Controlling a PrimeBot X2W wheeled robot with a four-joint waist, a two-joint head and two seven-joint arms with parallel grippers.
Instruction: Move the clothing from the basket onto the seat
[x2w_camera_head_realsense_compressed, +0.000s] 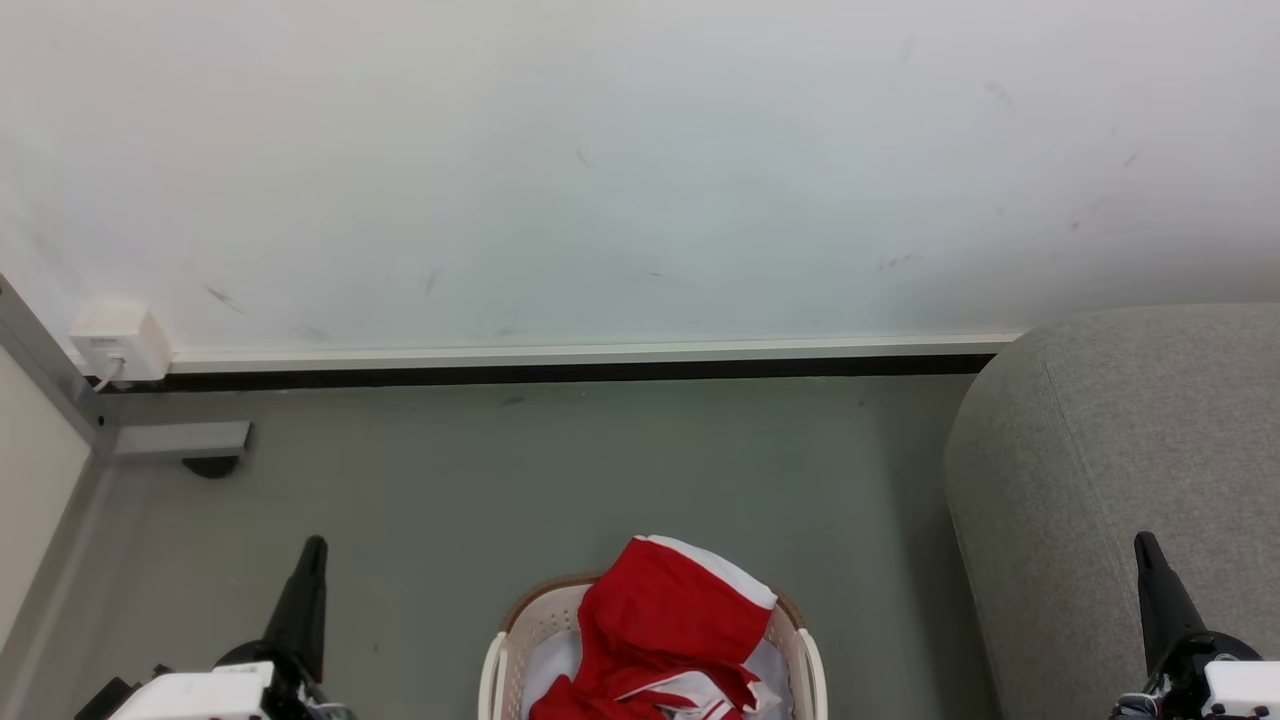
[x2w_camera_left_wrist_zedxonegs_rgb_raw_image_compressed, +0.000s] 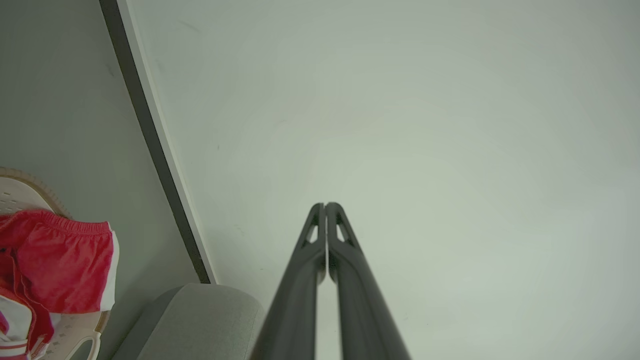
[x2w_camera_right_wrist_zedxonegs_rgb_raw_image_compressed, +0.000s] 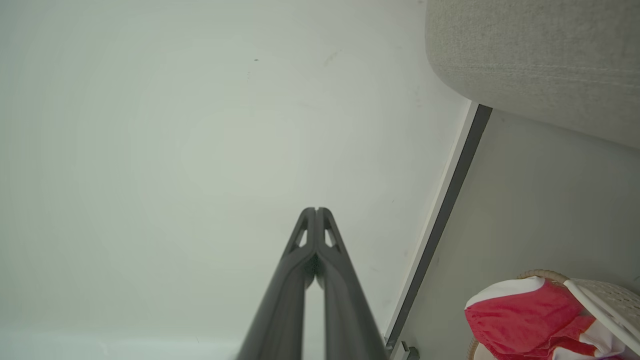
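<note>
Red clothing (x2w_camera_head_realsense_compressed: 670, 620) with white trim sits heaped in the basket (x2w_camera_head_realsense_compressed: 497, 668), bunched above its brown rim and draped over the far edge. Something white shows under the red, possibly padding; too little of it is visible to be sure. The basket is cream plastic with perforated walls and stands on a grey-green floor (x2w_camera_head_realsense_compressed: 560, 470). The grey fabric seat (x2w_camera_head_realsense_compressed: 1090, 440) is to the basket's right, near it, with a strip of floor between them and nothing red on it. The left gripper (x2w_camera_head_realsense_compressed: 314, 546) hangs to the basket's left over the floor, fingers pressed together and holding nothing. The right gripper (x2w_camera_head_realsense_compressed: 1143, 541) hangs to the basket's right in front of the seat, tips also pressed together and empty. Both point at the white wall (x2w_camera_head_realsense_compressed: 620, 170) beyond the basket. A dark skirting strip (x2w_camera_head_realsense_compressed: 600, 373) runs along the wall's foot, and a small white box (x2w_camera_head_realsense_compressed: 120, 338) sits far left of the basket.
</note>
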